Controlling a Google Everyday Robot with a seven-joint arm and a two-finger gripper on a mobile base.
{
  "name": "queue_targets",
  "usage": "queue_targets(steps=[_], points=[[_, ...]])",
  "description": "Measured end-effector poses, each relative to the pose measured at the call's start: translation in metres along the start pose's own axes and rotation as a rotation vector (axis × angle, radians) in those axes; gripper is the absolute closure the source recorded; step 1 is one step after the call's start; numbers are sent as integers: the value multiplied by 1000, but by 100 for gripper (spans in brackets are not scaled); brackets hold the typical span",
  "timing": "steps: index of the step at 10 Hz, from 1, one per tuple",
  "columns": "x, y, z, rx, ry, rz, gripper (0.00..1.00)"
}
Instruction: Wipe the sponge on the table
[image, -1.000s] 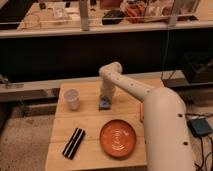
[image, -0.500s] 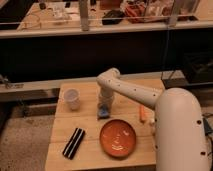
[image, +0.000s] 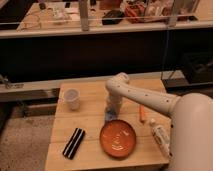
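Observation:
A small blue-grey sponge (image: 109, 116) lies on the pale plank table (image: 90, 130), just above the orange plate's rim. My gripper (image: 112, 110) comes straight down onto the sponge from the white arm that reaches in from the right. The arm's wrist covers most of the sponge, so only its lower edge shows.
An orange plate (image: 118, 138) sits at the front centre. A white cup (image: 72, 98) stands at the back left, a black striped block (image: 73, 143) at the front left. A slim orange stick (image: 142, 113) and a white bottle (image: 160, 137) lie to the right. A cluttered workbench (image: 100, 20) runs behind.
The arm has swung, and the gripper with the sponge has slid toward the front of the table, closer to the plate. The bottle has come into sight.

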Motion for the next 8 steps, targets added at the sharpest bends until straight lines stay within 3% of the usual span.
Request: queue_targets(steps=[3,5,8], points=[[6,38,-9,-20,34,84,62],[14,49,-8,-34,50,123,62],[46,60,-4,-36,62,178,62]])
